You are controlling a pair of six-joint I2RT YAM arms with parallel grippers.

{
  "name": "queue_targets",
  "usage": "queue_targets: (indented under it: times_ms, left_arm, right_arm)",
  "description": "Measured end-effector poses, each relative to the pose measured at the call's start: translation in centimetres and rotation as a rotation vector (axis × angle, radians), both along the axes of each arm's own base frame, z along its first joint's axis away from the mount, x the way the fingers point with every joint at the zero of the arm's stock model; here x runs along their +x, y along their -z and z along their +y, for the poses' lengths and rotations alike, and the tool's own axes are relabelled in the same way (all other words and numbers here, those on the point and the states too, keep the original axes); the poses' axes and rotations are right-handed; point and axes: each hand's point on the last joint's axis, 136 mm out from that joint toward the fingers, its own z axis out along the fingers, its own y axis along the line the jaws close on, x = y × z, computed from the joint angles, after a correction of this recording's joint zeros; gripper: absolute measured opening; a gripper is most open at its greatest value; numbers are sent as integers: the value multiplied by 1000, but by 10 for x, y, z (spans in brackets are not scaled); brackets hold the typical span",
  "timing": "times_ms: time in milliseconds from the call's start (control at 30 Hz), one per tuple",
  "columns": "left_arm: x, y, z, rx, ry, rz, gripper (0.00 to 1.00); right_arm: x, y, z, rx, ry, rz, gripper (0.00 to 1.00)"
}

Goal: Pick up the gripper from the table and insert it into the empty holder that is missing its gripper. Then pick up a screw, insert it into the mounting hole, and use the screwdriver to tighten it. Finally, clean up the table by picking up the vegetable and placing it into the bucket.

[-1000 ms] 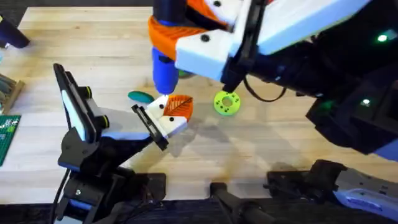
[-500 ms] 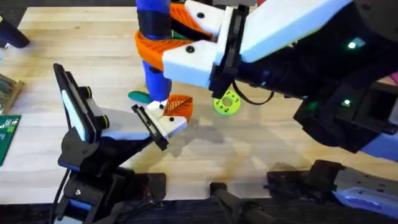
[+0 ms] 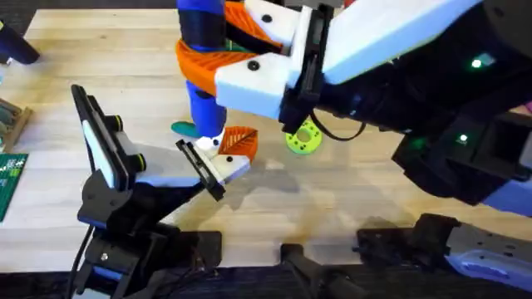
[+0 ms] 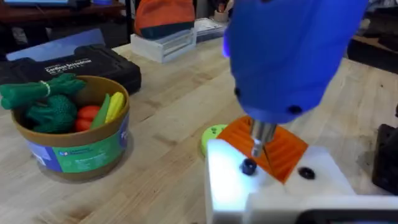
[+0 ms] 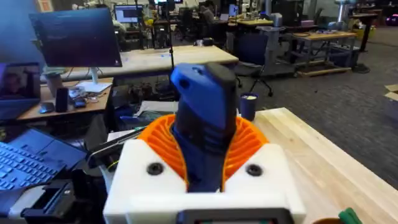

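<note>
My right gripper (image 3: 212, 50) reaches across the middle and is shut on the blue screwdriver (image 3: 204, 104), which stands upright. The same grip shows in the right wrist view, orange pads around the screwdriver (image 5: 202, 124). The metal tip comes down on a black screw (image 4: 249, 167) in the white gripper (image 4: 273, 171) with its orange wedge. That gripper (image 3: 234, 152) sits on the black holder (image 3: 199, 169) at the end of my left arm's wrist (image 3: 158, 166). The teal vegetable (image 3: 184, 129) lies on the table just behind the holder. The bucket (image 4: 71, 152) holds several toy vegetables.
A bright green disc with holes (image 3: 302, 139) lies right of the mounted gripper. A black case (image 4: 68, 62) rests behind the bucket. A green circuit board (image 3: 10, 178) sits at the table's left edge. The right arm spans the upper right of the table.
My right gripper has carried the screwdriver a little leftward, bringing its tip onto the white block. The left arm, vegetable and disc have not moved.
</note>
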Motion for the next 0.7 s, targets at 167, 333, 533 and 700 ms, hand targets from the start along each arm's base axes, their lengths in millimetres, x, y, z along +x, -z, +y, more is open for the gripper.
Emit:
queue_targets:
  times_ms: [167, 333, 533, 700]
  left_arm:
    - [0, 0, 0, 0, 0, 0, 4]
    - [0, 0, 0, 0, 0, 0, 4]
    - [0, 0, 0, 0, 0, 0, 4]
    - [0, 0, 0, 0, 0, 0, 4]
  right_arm:
    - [0, 5, 1, -14, -4, 18, 205]
    - [0, 11, 2, -34, -4, 35, 204]
    - [0, 11, 2, -34, -4, 35, 204]
    - [0, 11, 2, -36, -3, 28, 204]
